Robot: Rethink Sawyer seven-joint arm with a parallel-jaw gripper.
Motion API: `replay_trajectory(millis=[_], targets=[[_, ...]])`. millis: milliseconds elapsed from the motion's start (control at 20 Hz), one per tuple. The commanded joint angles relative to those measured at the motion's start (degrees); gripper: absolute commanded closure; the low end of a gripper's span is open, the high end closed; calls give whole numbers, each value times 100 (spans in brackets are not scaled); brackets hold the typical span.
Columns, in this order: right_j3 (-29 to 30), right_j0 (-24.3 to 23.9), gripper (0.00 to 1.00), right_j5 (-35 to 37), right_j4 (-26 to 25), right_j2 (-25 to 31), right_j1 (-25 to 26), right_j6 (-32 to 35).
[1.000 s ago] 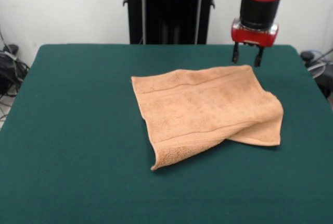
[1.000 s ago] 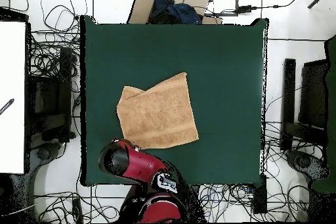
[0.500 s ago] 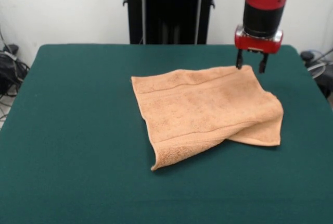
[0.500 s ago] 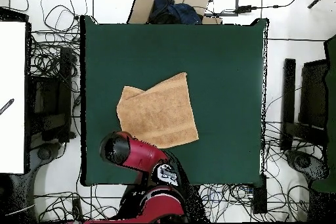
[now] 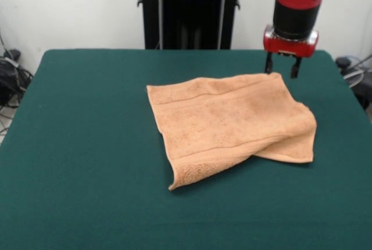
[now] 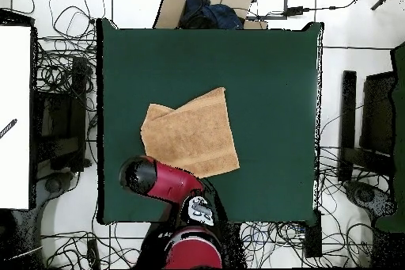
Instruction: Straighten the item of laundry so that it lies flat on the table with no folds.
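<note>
The item of laundry [image 5: 229, 119] is a peach-orange towel lying right of the table's [image 5: 87, 145] middle. Its right side is doubled over, with a lower layer sticking out at the front right, and its front corner curls up a little. My gripper [image 5: 282, 70] hangs open just above the towel's far right corner, with nothing between its fingers. From overhead the towel [image 6: 190, 136] lies left of the middle of the table [image 6: 269, 85]. There the red arm [image 6: 154, 180] covers the towel's lower left corner and hides the gripper.
Beyond the table's edge, a cardboard box [image 6: 204, 1] with dark contents sits at the top of the overhead view. Tangled cables [image 6: 59, 77] lie on the floor around the table, and a white surface [image 6: 16, 116] stands at the left.
The gripper has shifted a little to the right and come forward, toward the front camera, then lifted slightly. The towel has not moved.
</note>
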Motion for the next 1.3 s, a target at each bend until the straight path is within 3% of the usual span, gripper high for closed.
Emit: replay_trajectory(millis=[50,600,850,1300], targets=[[-976,243,0,1459,-98,-438,-272,1013],[-1346,257,0,1977,-256,-532,-375,916],[-1601,159,0,1826,-180,-384,-68,863],[-1733,125,0,1837,-163,-352,55,887]])
